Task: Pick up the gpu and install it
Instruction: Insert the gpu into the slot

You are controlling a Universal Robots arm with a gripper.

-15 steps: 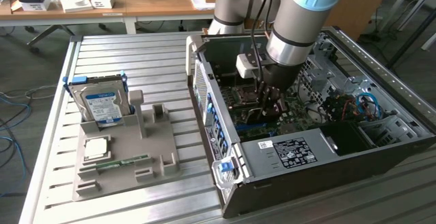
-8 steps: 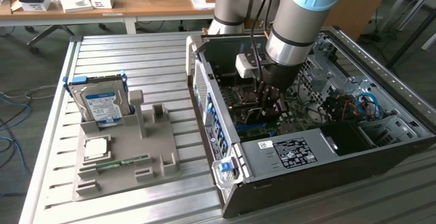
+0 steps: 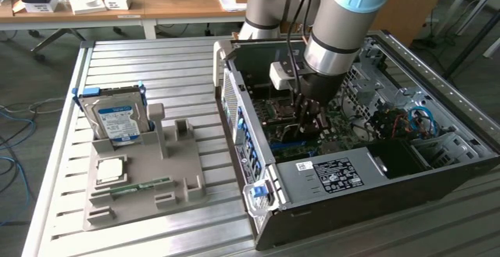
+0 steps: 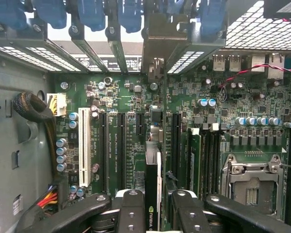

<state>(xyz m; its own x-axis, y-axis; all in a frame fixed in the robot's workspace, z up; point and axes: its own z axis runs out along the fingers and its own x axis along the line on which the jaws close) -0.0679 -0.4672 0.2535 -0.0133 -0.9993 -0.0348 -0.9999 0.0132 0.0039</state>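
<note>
In the wrist view the gpu [image 4: 153, 182] appears edge-on as a thin dark card with a green logo near my fingers. Its grey metal bracket [image 4: 157, 46] reaches to the case's rear slot openings. My gripper [image 4: 153, 209] is shut on the card, one black finger [image 4: 131, 206] on each side. The card stands upright over the green motherboard [image 4: 121, 102], between long black expansion slots. In the exterior view my gripper [image 3: 312, 122] is low inside the open computer case [image 3: 336, 175], just above the motherboard.
On the exterior view's left, a grey holder [image 3: 149, 169] on the slatted table carries a blue-framed hard drive [image 3: 117, 119], a square chip [image 3: 111, 169] and a green memory stick [image 3: 140, 185]. Inside the case are cables [image 3: 418, 122], a CPU socket [image 4: 252, 179] and a white slot [image 4: 84, 145].
</note>
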